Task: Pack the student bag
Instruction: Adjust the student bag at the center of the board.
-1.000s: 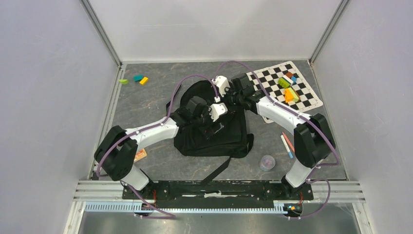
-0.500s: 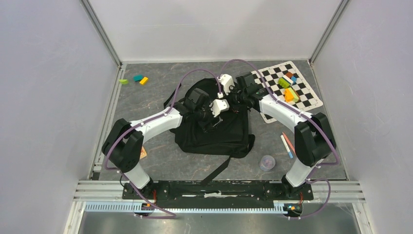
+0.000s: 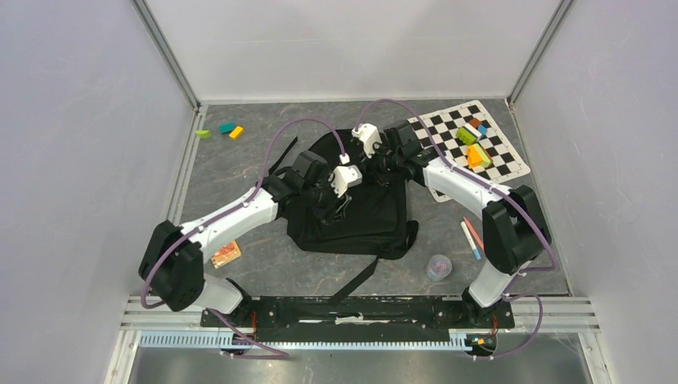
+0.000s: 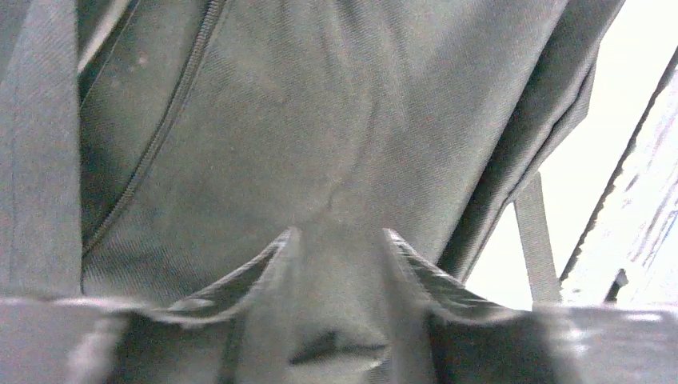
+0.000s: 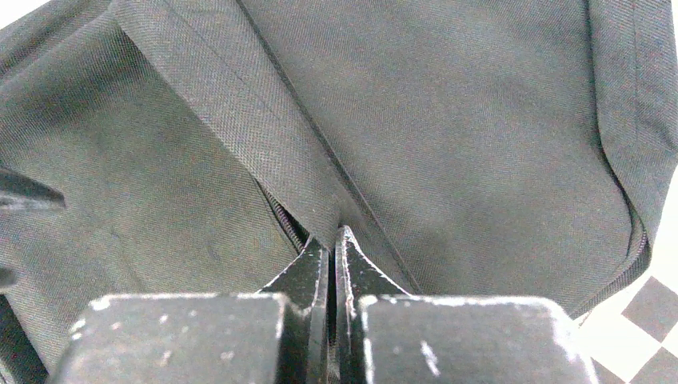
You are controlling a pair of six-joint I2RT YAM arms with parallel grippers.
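the student bag (image 3: 352, 216) lay centred on the desk (image 3: 232, 168), seemingly unpacked; right jaws pinched shut on its zip edge, left jaws half-open astride a fabric fold, grip unclear; blocks (image 3: 473, 146) and pens (image 3: 472, 238) lay loose at right

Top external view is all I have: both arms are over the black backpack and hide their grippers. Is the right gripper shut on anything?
Observer: Yes. The right gripper is shut, and its tips pinch the edge of a fabric fold of the student bag.
Operator: Where on the bag is that?
Observer: Right beside a zipper. Its teeth show just left of the tips in the right wrist view.
Operator: And the left gripper?
Observer: The left gripper is open. It is moving just over a bag panel, with a ridge of fabric between its fingers.
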